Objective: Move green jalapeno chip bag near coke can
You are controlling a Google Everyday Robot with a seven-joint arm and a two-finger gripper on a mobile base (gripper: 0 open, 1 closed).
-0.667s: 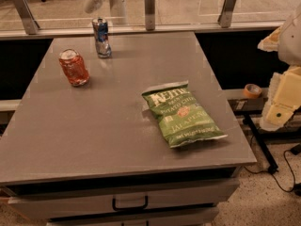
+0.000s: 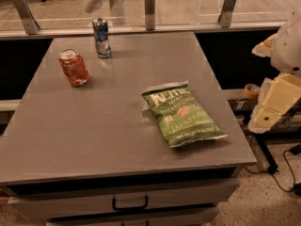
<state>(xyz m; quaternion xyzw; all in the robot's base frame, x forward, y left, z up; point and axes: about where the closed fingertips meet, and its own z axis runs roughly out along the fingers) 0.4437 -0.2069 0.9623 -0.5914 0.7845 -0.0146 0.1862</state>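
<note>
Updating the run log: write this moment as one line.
gripper open, beyond table right edge | green jalapeno chip bag flat, untouched | coke can upright, apart

Only the robot's arm point(image 2: 278, 98) beyond the right edge of the table point(image 2: 117, 145) has moved. Its cream block and the white housing point(image 2: 288, 46) above it sit a little farther in toward that edge and slightly lower than before, with the block's lower corner now closer to the front-right corner. The gripper point(image 2: 106, 13), fingers apart beyond the right edge, looks a touch lower — a shift too slight to be sure of.
</note>
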